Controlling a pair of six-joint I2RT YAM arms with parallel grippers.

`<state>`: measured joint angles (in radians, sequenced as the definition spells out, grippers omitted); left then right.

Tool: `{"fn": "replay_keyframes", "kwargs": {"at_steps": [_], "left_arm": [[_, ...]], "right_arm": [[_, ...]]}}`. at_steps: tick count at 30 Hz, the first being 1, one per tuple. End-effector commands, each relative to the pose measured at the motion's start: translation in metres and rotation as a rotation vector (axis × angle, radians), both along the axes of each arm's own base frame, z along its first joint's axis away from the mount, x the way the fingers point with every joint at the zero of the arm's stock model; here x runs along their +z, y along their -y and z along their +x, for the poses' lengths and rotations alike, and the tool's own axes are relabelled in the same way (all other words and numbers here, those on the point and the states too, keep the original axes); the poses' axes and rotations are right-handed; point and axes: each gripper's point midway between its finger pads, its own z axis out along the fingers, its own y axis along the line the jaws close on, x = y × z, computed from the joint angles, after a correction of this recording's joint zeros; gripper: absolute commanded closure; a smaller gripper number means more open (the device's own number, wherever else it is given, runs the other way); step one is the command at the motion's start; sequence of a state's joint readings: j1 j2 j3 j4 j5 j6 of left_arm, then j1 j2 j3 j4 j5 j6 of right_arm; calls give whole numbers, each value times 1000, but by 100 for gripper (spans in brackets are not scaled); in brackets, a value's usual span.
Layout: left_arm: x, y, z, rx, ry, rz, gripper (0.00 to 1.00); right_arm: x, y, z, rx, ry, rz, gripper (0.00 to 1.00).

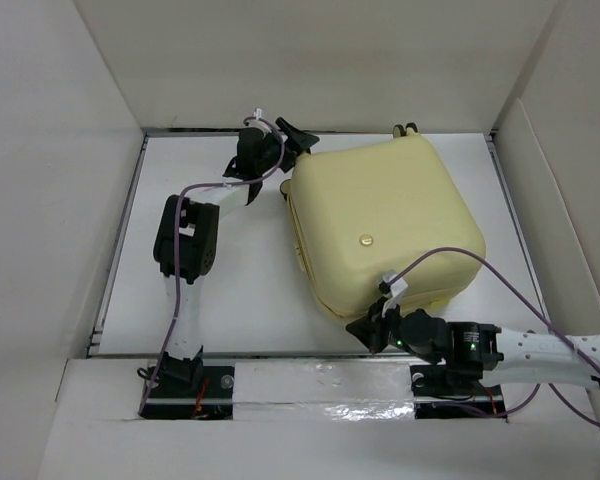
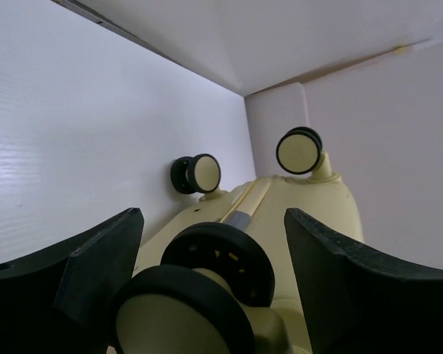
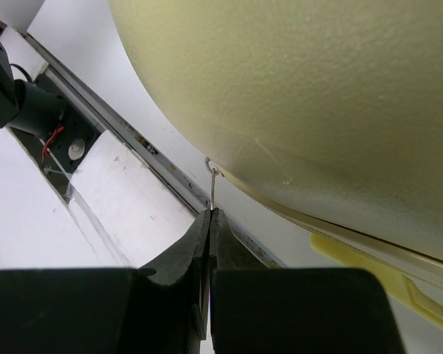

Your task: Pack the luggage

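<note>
the luggage (image 1: pixel 385 225) lies flat on the bench (image 1: pixel 230 300) with its 2 shells together, and there's 1 arm working each end of it.

at the luggage's near edge the right gripper (image 3: pixel 209 217) has its jaws clenched on the zipper pull (image 3: pixel 213 184), a thin metal tab hanging off the seam between the shells. it's a fine pinch right at the tips, which looks made for dragging the slider along that seam. how much of the zip is already run, i can't tell from here.

over at the luggage's far left corner, the wheel end, the left gripper (image 1: pixel 298 135) has its jaws released and spread wide. the nearest caster (image 2: pixel 207 287) sits between them. whether either finger actually touches it, i can't tell. beyond that wheel, a second caster (image 2: pixel 197 173) and a third caster (image 2: pixel 299 150) stick out from the same end of the luggage.

my read is that the left arm is posted there as a brace. a tug on the zip would slide a light shell across the smooth bench, so something has to pin the opposite corner. the risk on the right is the tab slipping out of such a narrow grip.
</note>
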<state>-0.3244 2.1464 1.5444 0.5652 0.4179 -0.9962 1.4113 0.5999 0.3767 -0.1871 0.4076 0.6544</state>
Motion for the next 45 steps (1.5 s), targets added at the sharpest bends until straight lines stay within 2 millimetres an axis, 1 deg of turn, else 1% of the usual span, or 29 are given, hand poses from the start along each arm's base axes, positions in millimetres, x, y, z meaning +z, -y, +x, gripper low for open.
{"fn": "replay_keyframes", "kwargs": {"at_steps": [1,2,3,5,6,7,8,9,13,14,15,17,18,19,20,21,24,25,26,27,28,31,32,33,35,37,39,41,45], "left_arm": [[35,25,-12,-68,72,-170,26],[30,23,-16,-62,61,-193,32],[44,21,-16,-49,92,-251,42],[43,12,-20,-29,104,-302,57],[61,5,-21,-22,179,-353,70],[66,4,-24,-26,182,-401,78],[60,-3,-26,-17,179,-422,87],[70,-15,-26,-3,225,-455,100],[58,-68,-35,125,230,-430,100],[51,-82,-49,153,226,-398,100],[55,-103,-53,200,259,-394,100],[51,-127,-81,252,271,-369,100],[55,-136,-89,273,292,-366,100],[54,-148,-96,301,301,-352,100],[56,-156,-114,319,310,-341,100],[57,-159,-122,332,322,-324,100],[52,-169,-155,372,319,-288,100],[49,-172,-163,388,324,-266,100],[46,-171,-180,384,323,-258,100],[41,-174,-184,402,306,-240,100],[38,-171,-191,395,307,-219,100],[43,-174,-202,398,306,-168,100],[57,-176,-206,405,349,-150,100],[53,-178,-207,413,325,-131,100],[66,-179,-213,414,359,-125,100],[65,-179,-216,409,346,-107,100],[64,-178,-221,400,340,-97,100],[61,-177,-226,390,340,-90,100],[32,-189,-225,435,278,-10,100]], "right_arm": [[8,1,-5,-1,-18,48,100],[9,3,-1,-20,-16,53,100],[9,6,0,-31,-13,53,100],[13,9,4,-49,-7,70,100],[13,12,8,-62,0,69,100],[14,15,13,-81,4,71,100],[15,17,16,-88,8,73,100],[16,17,18,-85,19,68,100],[22,23,39,-124,66,49,100],[25,23,45,-131,79,46,100],[31,27,62,-177,100,47,100],[37,27,75,-158,143,21,100],[45,36,98,-219,171,27,100],[51,31,105,-174,198,5,100],[56,33,117,-181,222,0,100],[62,51,142,-246,261,-30,100],[103,51,181,-233,338,18,100],[109,56,194,-223,352,22,100],[111,50,205,-198,336,27,100],[108,46,208,-185,320,16,100],[103,43,211,-173,311,9,100],[62,22,191,-128,240,8,100],[49,12,177,-98,211,16,100],[24,13,161,-85,163,8,100],[14,8,145,-107,122,54,100],[3,2,123,-109,81,96,100],[5,-8,109,-91,70,140,100],[14,-18,106,-90,85,184,100],[39,-32,119,-115,172,142,100]]}}
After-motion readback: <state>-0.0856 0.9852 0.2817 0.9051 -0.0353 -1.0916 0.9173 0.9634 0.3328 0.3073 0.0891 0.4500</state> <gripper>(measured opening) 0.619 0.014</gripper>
